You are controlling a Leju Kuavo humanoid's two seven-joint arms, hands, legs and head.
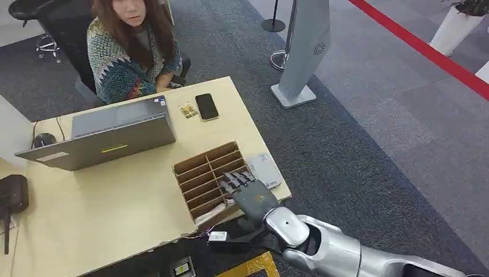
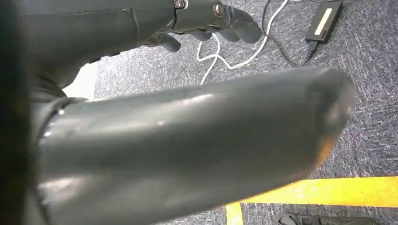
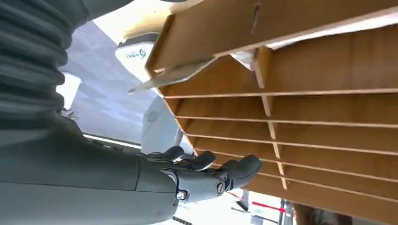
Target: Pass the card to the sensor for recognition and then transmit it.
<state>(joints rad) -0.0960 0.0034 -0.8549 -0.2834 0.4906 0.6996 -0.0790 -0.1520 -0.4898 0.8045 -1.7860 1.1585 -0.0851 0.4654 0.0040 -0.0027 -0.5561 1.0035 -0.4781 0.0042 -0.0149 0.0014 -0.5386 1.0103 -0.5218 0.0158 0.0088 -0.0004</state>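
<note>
A wooden slotted rack (image 1: 209, 178) stands on the desk's near right corner. A pale card (image 1: 211, 212) lies in its nearest slot; in the right wrist view a thin card (image 3: 174, 77) sticks out of an end slot of the rack (image 3: 300, 108). The grey card sensor (image 1: 264, 169) lies flat just right of the rack, with its logo end (image 3: 133, 54) in the wrist view. My right hand (image 1: 248, 191) hovers over the rack's near right part, fingers (image 3: 206, 169) extended and holding nothing. My left hand (image 2: 202, 21) hangs over the carpet, holding nothing.
A person sits behind the desk (image 1: 115, 213) at an open laptop (image 1: 109, 138). A black phone (image 1: 206, 106) and a small gold item (image 1: 187, 109) lie near the far edge. A mouse (image 1: 43, 139) is at left. White cables (image 2: 225, 51) and a power adapter (image 2: 324, 21) lie on the floor.
</note>
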